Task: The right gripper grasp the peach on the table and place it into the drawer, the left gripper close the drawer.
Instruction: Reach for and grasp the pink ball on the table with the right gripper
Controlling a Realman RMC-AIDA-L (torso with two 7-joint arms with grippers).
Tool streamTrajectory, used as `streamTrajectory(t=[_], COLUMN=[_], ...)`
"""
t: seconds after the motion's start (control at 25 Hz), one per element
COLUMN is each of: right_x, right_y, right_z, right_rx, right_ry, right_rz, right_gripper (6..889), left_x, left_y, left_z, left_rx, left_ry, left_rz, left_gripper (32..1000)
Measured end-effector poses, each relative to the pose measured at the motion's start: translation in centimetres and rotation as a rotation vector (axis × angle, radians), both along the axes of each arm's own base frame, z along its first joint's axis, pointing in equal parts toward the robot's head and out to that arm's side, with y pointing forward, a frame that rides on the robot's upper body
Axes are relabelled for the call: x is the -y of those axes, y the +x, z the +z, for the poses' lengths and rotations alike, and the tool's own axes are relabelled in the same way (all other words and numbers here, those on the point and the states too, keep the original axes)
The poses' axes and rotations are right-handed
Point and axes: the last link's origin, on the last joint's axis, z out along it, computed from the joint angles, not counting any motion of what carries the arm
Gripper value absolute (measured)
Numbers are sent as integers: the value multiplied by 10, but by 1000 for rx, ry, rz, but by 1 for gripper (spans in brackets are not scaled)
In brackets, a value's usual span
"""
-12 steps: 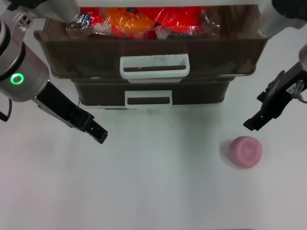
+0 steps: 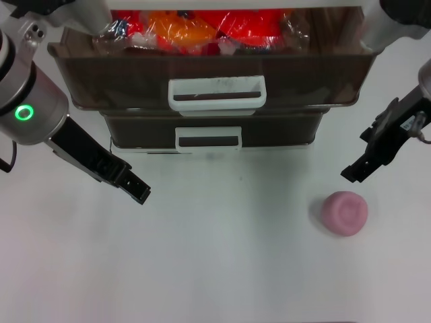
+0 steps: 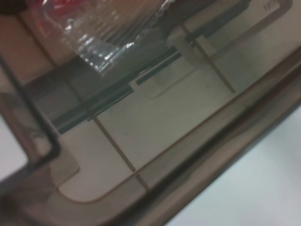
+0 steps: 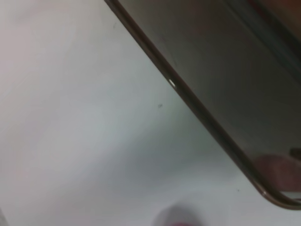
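The peach (image 2: 344, 212) is sitting on the table (image 2: 222, 256), toward the robot's right and out in front of the drawers, with nothing touching it. The right gripper (image 2: 351, 174) is hanging just above and slightly beyond the fruit, on the drawer side, angled down toward the white surface; it is holding nothing, and whether its slim black fingers are parted or together cannot be told from the head view. The drawer (image 2: 209, 70) with the widest white loop handle (image 2: 217, 93) is standing pulled out above a smaller drawer (image 2: 209, 131), and bright red and orange plastic-wrapped packets (image 2: 202, 30) are lying along its back part. The left gripper (image 2: 138, 191) is hovering over the table on the robot's left, in front of the lower drawer's left corner, apart from both drawers and gripping nothing; its fingertips are standing wide apart. The green ring (image 2: 24, 112) is glowing on its thick silver wrist. The left wrist view is looking into the open drawer's brown floor and a crinkled clear wrapper (image 3: 108, 42); the right wrist view is showing the drawer's curved edge (image 4: 197, 117) above the white table.
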Motion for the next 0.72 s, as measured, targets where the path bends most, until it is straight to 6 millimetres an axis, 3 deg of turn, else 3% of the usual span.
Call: streamTrajectory(t=[0.48, 0.72], right_x=[0, 0], right_y=[1, 14], right_z=[0, 6], right_rx=[-4, -46], right_ry=[1, 54], right_rz=[-1, -41], right_gripper=[867, 867], left_x=[0, 1], left_y=[1, 2], left_z=[0, 0], left_rx=[4, 6], left_ry=[-2, -5], left_rz=[-5, -14], left_gripper=[884, 884])
